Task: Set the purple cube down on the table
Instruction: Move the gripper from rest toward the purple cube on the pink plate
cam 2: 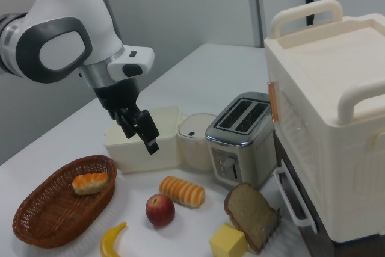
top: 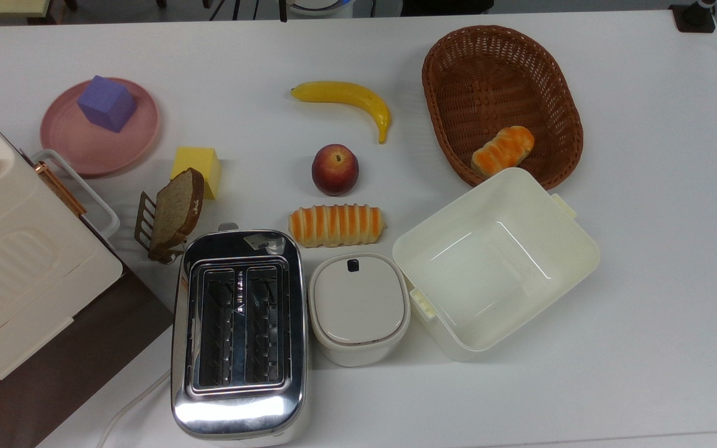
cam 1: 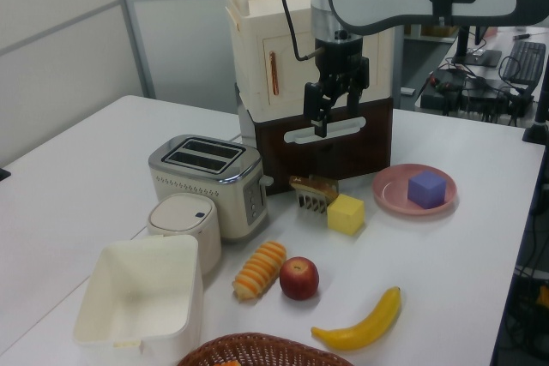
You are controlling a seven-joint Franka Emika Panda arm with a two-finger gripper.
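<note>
Your purple cube [top: 107,103] sits on the round pink plate [top: 78,149], toward the plate's upper edge in the top view; in the left view it rests on the plate's right half, near the table's [top: 645,261] far right edge. Nothing touches it.

Your gripper [cam 1: 323,122] hangs in the air, well above the tabletop and well apart from the cube — in the left view it shows in front of the cream-and-brown cabinet [cam 1: 313,83], to the left of the plate. In the right view the gripper [cam 2: 146,136] hangs above the fruit, in front of the open cream container [cam 2: 144,139]. Its fingers stand wide apart with nothing between them; you can treat it as open and empty.

Just beside the plate lies the yellow cube [top: 196,169], touching the slice of brown bread [top: 175,211] that leans in a small rack. Toward the middle of the table you have a banana [top: 349,99], a peach [top: 335,169] and a striped bread roll [top: 337,225]. A second roll lies in the wicker basket [top: 495,68]. The chrome toaster [top: 237,336] stands beside a small lidded white pot [top: 358,308].
</note>
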